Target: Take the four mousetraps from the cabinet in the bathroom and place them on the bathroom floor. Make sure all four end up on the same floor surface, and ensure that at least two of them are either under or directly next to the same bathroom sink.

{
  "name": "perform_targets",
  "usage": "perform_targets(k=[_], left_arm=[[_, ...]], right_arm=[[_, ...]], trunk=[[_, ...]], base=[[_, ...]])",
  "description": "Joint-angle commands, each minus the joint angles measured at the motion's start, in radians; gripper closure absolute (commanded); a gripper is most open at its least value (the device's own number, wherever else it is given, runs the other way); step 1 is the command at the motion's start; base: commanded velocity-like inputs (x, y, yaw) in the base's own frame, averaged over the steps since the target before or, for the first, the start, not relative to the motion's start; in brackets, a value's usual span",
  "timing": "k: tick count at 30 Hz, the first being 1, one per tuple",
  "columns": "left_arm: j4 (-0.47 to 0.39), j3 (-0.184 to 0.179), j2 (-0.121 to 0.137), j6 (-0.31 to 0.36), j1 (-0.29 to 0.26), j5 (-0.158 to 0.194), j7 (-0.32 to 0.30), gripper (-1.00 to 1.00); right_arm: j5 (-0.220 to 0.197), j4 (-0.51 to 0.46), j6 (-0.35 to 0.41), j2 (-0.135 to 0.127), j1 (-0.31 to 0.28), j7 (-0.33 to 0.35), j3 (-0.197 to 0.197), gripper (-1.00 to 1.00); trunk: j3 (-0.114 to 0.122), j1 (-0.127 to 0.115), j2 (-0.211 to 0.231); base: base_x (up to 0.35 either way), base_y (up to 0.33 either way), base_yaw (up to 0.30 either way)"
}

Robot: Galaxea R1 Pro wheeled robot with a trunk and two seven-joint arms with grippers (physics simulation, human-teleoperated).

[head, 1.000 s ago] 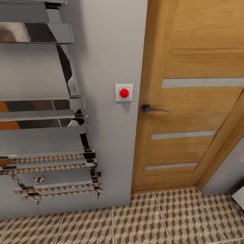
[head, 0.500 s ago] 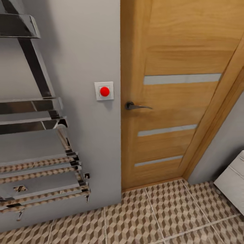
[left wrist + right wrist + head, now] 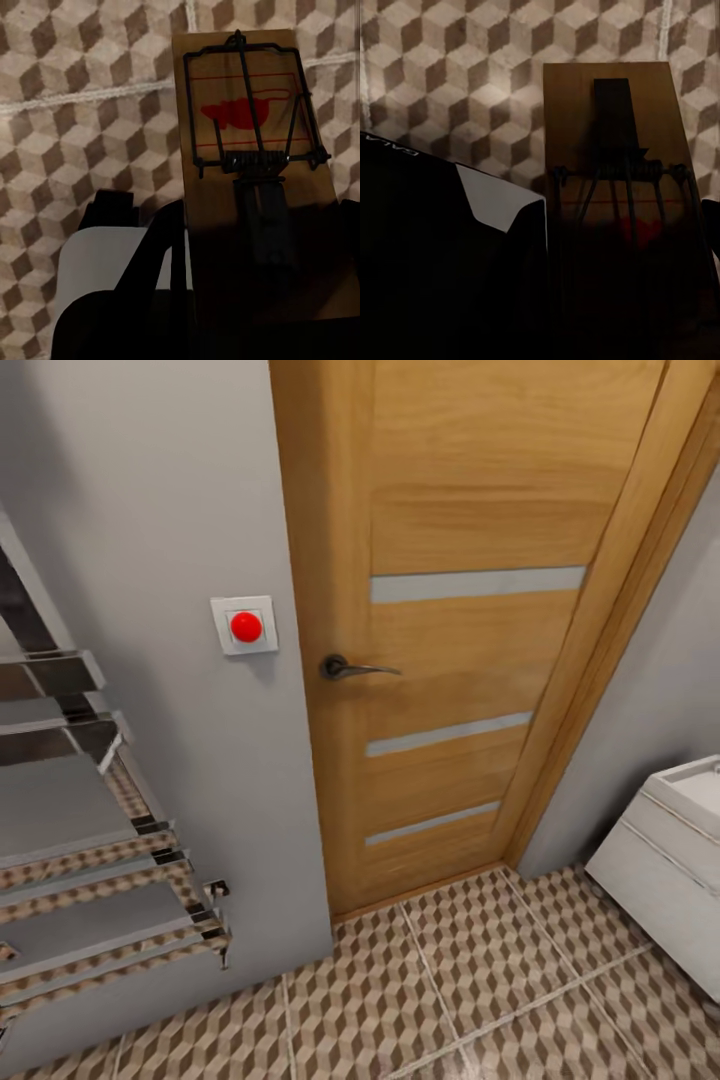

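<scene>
One mousetrap, a brown wooden plate with a wire spring and a red mark, hangs over the cube-patterned bathroom floor, with my left gripper shut on it. My right gripper is shut on a second mousetrap, also above the floor. In the head view the bathroom sink sits on a white vanity at the right edge, above the tiled floor. The cabinet is in view.
A closed orange-brown door with a dark lever handle stands straight ahead. On the grey wall beside it is a white switch with a red button. A chrome towel radiator juts from the wall at the left.
The head camera has swung to the right: door, switch and radiator sit further left in the picture, and the white sink and vanity have come into view at the right edge.
</scene>
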Motion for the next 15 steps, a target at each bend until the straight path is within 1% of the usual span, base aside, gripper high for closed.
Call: perform_targets(k=[1, 15], left_arm=[[-0.002, -0.005, 0.001, 0.001, 0.0, 0.008, 0.001, 1.0], [0.0, -0.004, 0.003, 0.001, 0.0, 0.008, 0.001, 1.0]], right_arm=[[-0.011, 0.005, -0.008, 0.001, -0.002, 0.003, 0.009, 1.0], [-0.01, 0.005, -0.009, 0.0, -0.002, 0.003, 0.009, 1.0]], trunk=[[-0.002, 0.0, 0.0], [-0.016, 0.0, 0.0]], base=[[0.0, 0.0, -0.245], [0.0, 0.0, -0.247]])
